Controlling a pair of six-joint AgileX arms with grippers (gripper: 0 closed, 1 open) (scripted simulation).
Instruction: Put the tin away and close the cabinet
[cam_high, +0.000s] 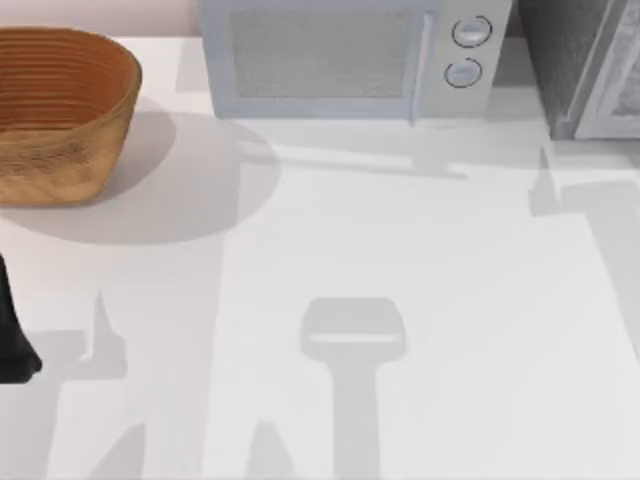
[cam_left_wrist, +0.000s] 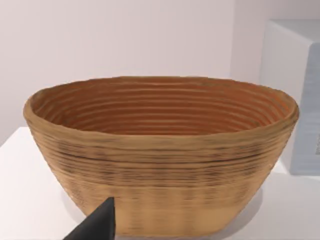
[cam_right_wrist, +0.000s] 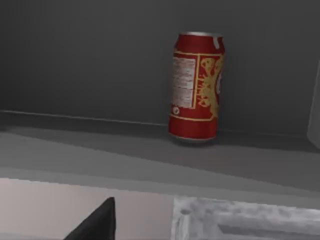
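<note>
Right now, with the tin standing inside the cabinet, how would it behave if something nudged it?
The tin stands upright on a narrow base and is tall for its width, so a high nudge would probably tip it. Once on its side, its round body would likely roll along the cabinet floor. Its smooth, glossy wall may be slippery to grip.
</note>
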